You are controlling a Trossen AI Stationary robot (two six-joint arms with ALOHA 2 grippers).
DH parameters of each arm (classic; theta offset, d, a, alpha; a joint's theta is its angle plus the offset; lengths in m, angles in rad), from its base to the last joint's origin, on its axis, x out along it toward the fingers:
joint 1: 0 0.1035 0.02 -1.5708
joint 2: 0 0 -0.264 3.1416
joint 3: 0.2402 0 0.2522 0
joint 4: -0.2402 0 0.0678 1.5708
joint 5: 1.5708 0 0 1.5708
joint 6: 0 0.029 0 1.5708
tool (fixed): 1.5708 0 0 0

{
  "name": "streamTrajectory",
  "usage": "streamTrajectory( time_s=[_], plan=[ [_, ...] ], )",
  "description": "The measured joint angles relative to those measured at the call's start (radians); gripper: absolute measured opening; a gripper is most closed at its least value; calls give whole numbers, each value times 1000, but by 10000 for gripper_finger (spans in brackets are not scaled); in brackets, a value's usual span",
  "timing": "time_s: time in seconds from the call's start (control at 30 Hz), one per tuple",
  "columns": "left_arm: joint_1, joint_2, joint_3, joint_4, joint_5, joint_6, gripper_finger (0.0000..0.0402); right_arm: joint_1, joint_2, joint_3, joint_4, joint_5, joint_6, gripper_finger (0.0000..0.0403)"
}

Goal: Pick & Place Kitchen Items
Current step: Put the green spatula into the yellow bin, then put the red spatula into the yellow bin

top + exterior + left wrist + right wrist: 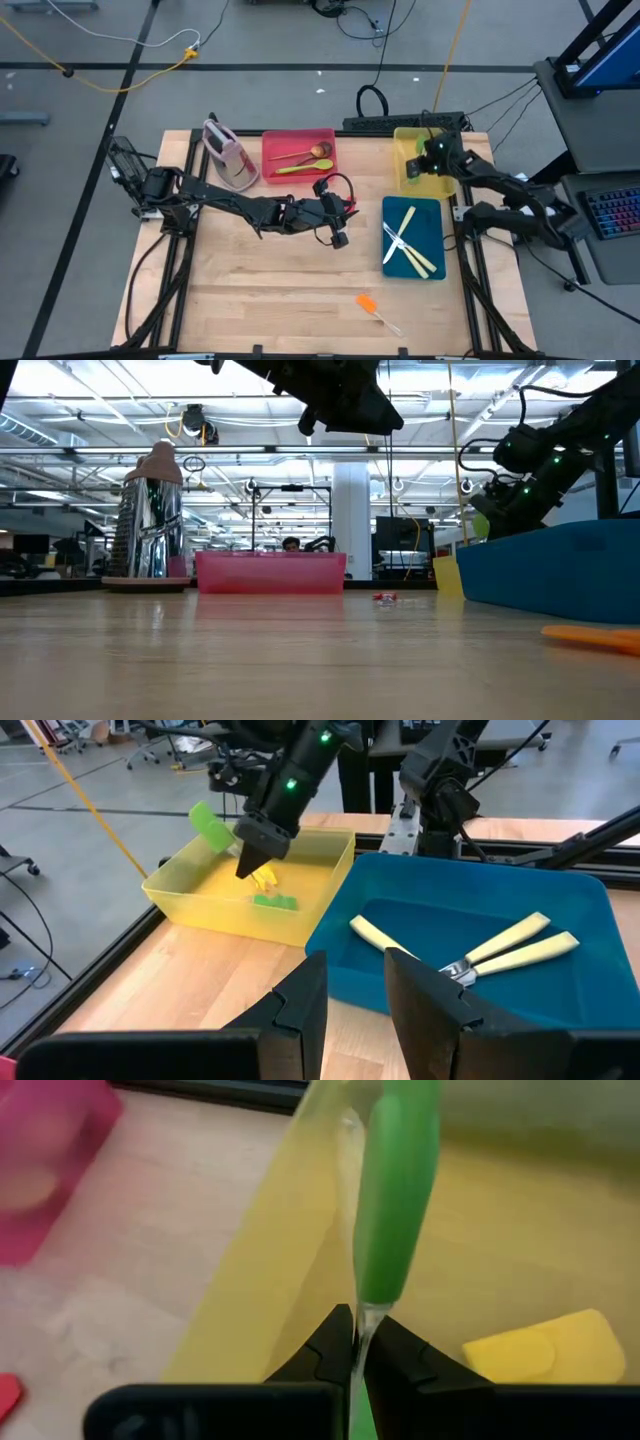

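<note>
The desk carries three trays along its far side and right edge. The red tray sits at the far edge near the middle, with a wooden spoon and a green spoon lying in it. Just beside it, toward the far left corner, stands the box grater. The yellow tray is in the far right corner, and the blue tray sits just in front of it along the right edge, holding crossed cream knives.

My right gripper hangs over the yellow tray, its fingers pinched tight on the clear handle of a green spatula, whose head sticks up above the tray's rim. From my left wrist I see that spatula tilted, its head over the tray's rim. A yellow-headed piece and a green one lie on the yellow tray's floor.

My left gripper hovers over the middle of the desk, between the red and blue trays, fingers parted and holding nothing.

An orange spatula lies alone on the bare wood near the front edge, well apart from the trays. A small red item lies on the desk near the red tray.
</note>
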Motion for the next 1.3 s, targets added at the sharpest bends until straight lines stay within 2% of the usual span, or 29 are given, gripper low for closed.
streamTrajectory(
  time_s=[0.17,0.9,1.3],
  plan=[
    [0,0,0,-1,0,2,108,-34,37,0,19,1,3,15],
    [0,0,0,-7,0,-1,108,-32,37,-3,30,27,23,26],
    [0,0,-1,-7,0,-1,108,-31,37,-3,30,27,15,94]
  ],
)
